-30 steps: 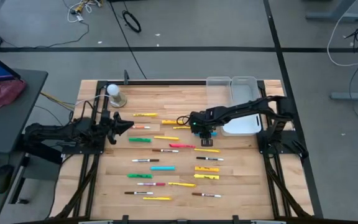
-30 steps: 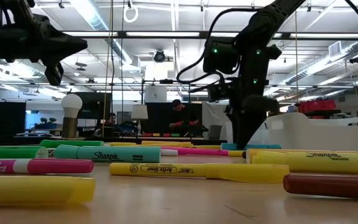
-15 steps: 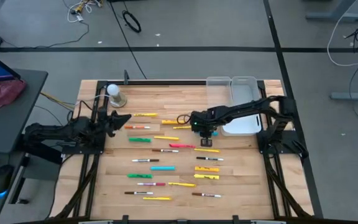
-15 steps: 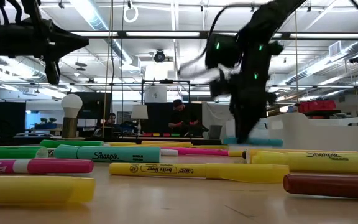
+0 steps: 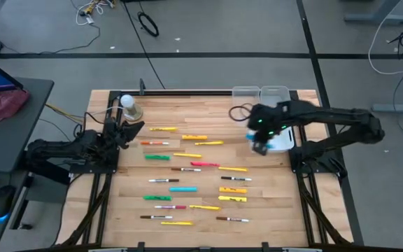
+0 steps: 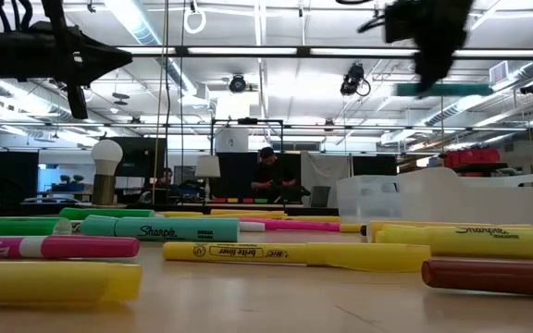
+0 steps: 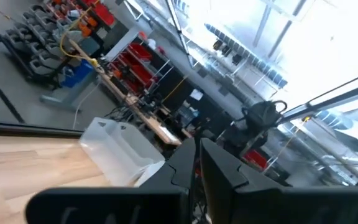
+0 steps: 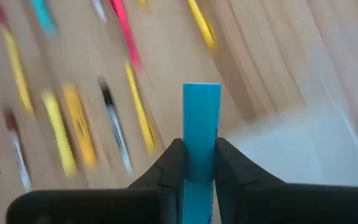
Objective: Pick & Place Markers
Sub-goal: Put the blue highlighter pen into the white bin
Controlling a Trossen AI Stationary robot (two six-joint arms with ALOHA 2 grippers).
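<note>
Markers [image 5: 191,171] lie scattered between two raised arms on the table [image 5: 264,203].

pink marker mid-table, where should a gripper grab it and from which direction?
Take the pink marker at mid-barrel, straight down from above. It lies flat, long axis across the table, so the fingers should close across the barrel. The dark-capped white marker beside it lies close, so clearance looks tight.

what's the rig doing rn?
Sorting markers. The right gripper is shut on a cyan highlighter and holds it in the air by the clear bins at the table's far right. The left gripper waits shut near the white ball. Many markers lie on the table.
</note>
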